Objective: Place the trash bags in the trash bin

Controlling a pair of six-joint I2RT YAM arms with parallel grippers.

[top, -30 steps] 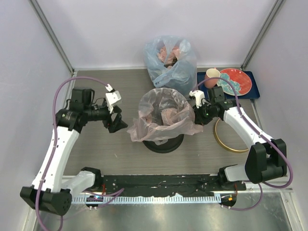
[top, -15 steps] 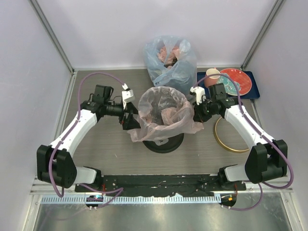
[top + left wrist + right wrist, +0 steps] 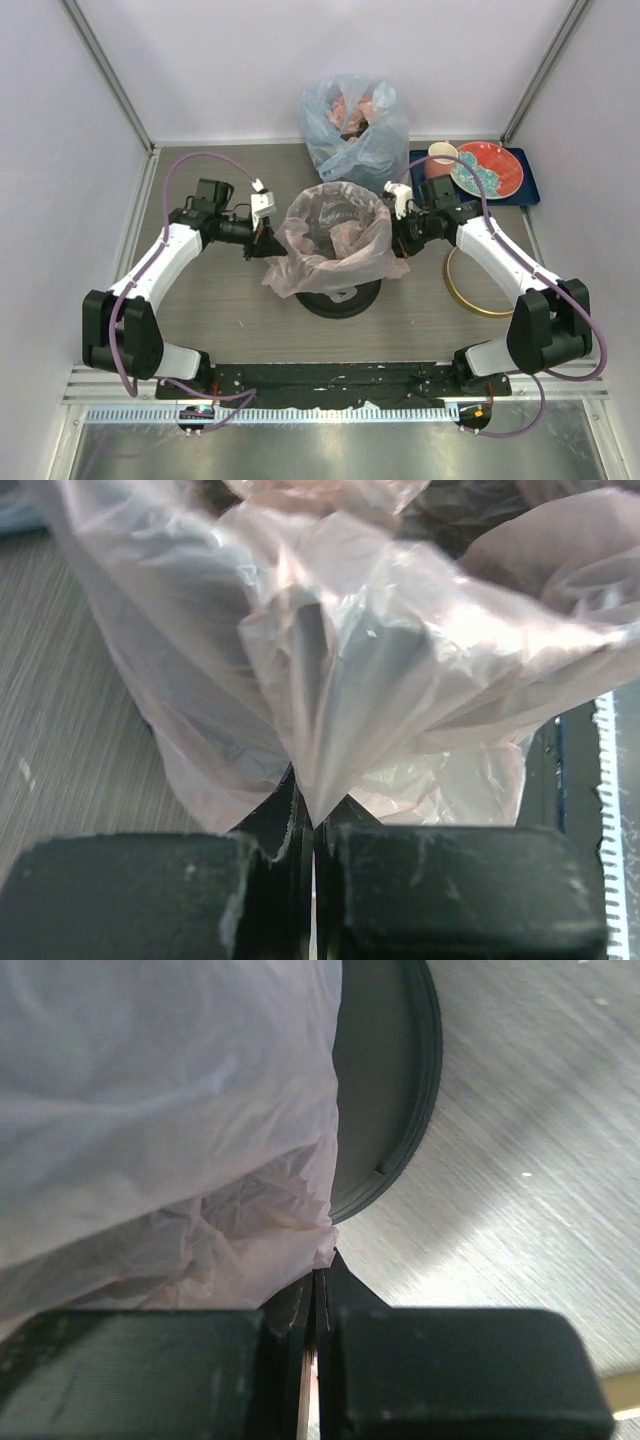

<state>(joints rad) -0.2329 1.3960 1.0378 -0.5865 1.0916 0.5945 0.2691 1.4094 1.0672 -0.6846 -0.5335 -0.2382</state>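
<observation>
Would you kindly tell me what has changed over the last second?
The left gripper swung in from the left to the left edge of the pink bag and shut on it. The right gripper, clamped on the right edge, shifted slightly inward. The bin, gold hoop and blue bag stayed put.

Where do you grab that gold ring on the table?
Pinch the gold hoop by its thin wall from straight above, one finger inside, one outside: it lies flat with its middle open. Take the near-left arc; the right arm crosses its far side. The right gripper would first release the pink bag.
</observation>
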